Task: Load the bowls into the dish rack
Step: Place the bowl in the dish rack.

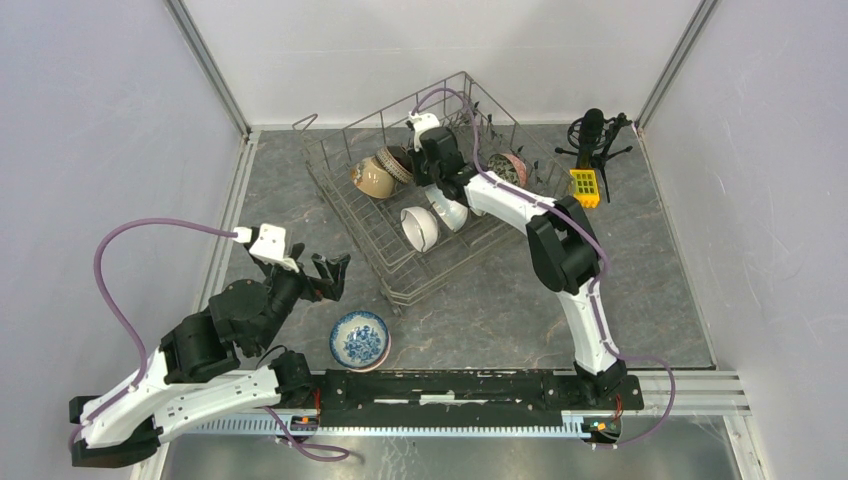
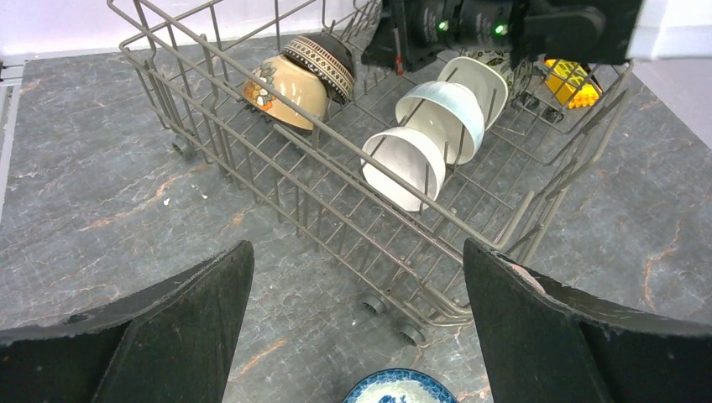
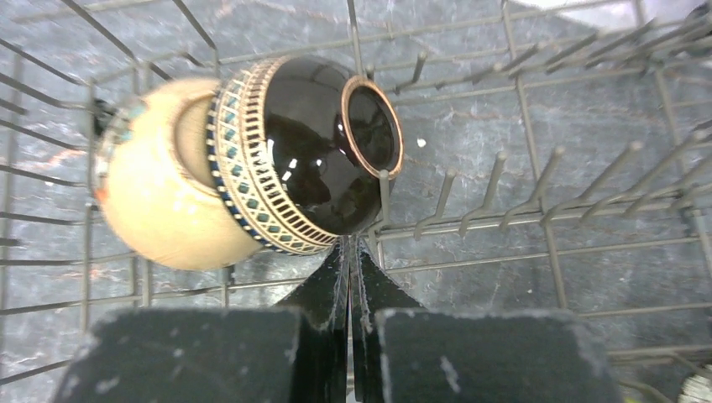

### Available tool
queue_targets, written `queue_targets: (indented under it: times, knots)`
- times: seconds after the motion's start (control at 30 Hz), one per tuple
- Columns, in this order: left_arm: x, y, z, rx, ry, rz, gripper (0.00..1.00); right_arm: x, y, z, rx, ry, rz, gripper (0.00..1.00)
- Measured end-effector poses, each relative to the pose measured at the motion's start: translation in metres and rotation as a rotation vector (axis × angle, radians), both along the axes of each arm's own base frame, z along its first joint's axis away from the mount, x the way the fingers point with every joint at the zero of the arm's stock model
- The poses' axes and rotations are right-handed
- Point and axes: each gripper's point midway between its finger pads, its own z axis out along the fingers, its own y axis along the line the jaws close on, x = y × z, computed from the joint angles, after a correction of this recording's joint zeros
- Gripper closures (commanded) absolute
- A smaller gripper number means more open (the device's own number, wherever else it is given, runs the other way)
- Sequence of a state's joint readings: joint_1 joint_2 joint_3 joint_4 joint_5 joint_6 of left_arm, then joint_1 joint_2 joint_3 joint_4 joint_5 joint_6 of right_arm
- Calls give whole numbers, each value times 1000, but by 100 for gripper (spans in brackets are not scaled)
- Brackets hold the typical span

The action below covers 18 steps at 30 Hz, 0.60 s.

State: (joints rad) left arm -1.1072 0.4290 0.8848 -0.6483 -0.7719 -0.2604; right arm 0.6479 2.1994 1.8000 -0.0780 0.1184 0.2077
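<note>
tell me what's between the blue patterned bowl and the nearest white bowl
Bare tabletop, then the dish rack's near wire wall; the left wrist view shows it.

**Camera layout**
Top external: high, steep look down over whole tabletop (image 1: 480, 300). Left wrist: low, outside dish rack (image 2: 252, 143), facing its side. Right wrist: inside rack, close on dark brown bowl (image 3: 311, 151). All three share both.

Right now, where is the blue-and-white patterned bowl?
In the top view the blue-and-white bowl sits upright on the table, outside the dish rack by its near corner, just below the open left gripper.
</note>
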Motion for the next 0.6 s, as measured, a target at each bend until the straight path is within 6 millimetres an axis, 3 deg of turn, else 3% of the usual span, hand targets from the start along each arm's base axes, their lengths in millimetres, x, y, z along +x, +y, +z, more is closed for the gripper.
queue_targets:
  times: [0.2,0.37,0.6]
  knots:
    - [0,-4,-2,11,8,-9,0,-18,-7,68,53,-88,13,94]
    - [1,-6,-6,28,17,-11,0,-47,-20,120,97,-164,27,86]
    - [3,-12,-16,59,54,-12,0,-110,-33,151,118,-207,90,77]
